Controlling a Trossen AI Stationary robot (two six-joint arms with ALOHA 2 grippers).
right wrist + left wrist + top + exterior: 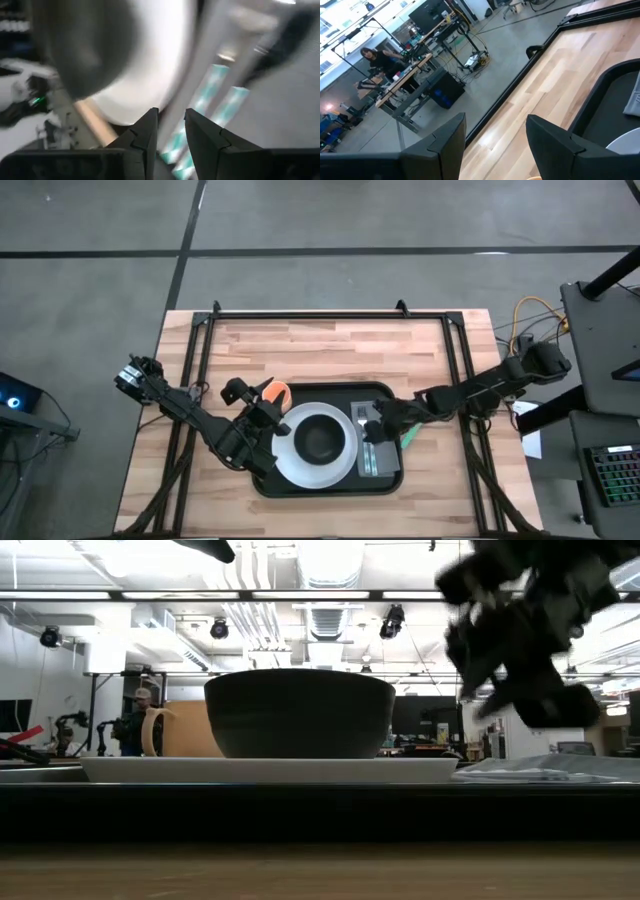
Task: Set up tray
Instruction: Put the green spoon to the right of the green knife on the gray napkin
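Jaws first: the right gripper [372,430] has its jaws a small way apart, and they sit just above the fork [362,423] and the teal-handled cutlery [210,95] on the grey napkin [374,448]. The wrist view there is smeared, so I cannot be sure if the jaws are touching a handle or have let go. The left gripper [262,420] has its jaws partly open with nothing between them.

Now from biggest to smallest. The wooden desk [330,350] holds everything. The tray [385,392] lies on the near middle of the desk, with its long side running left to right between the two arms. Inside it, the white plate [300,465] sits toward the left end, and the black bowl [320,440] stands upright in the middle of the plate. The napkin lies in the right end of the tray, just beside the plate, with its long side pointing away from the front edge. The cutlery lies along it the same way.

An orange cup [276,392] sits inside the tray's far left corner, close to the left jaws. I think the cup is already in the tray, and the left arm is the nearer one. The cup lies on the far side of those jaws.
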